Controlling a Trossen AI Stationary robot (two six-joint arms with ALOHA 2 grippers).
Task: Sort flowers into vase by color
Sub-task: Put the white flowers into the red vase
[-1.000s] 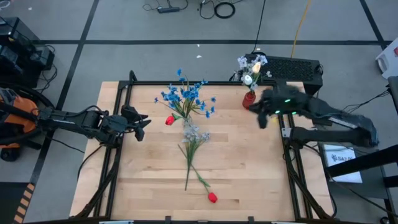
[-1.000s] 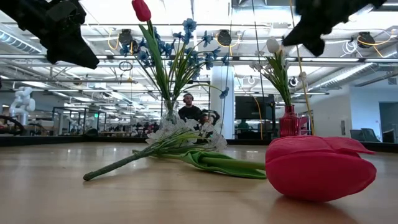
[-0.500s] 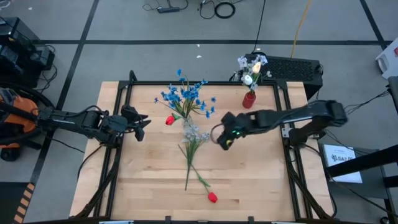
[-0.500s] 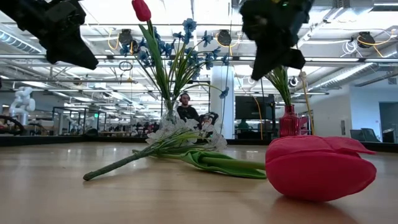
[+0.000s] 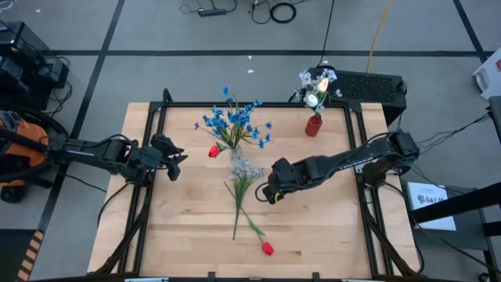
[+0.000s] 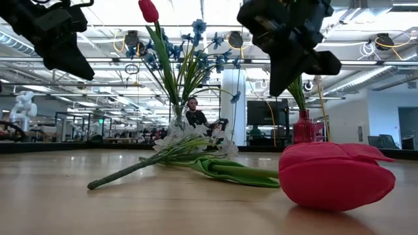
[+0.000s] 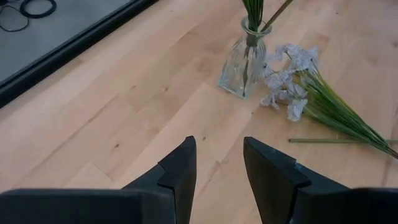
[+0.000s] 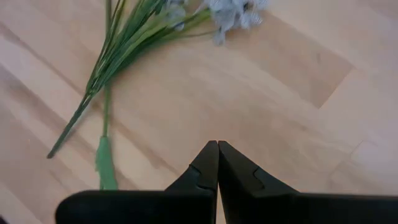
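We see the right gripper (image 5: 270, 190), fingers pressed together, over bare wood beside the pale-lilac flowers (image 5: 243, 167); left gripper (image 5: 177, 160) spread, near table's edge. Low view alone shows a person (image 6: 196, 115) beyond.

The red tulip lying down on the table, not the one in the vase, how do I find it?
Start at the wooden table and go to its front edge, far from the clear vase of blue flowers. There a red tulip lies flat, its green stem running up toward the pale white-lilac bunch. It is the only red flower lying down; the other red bud stands in the clear vase.
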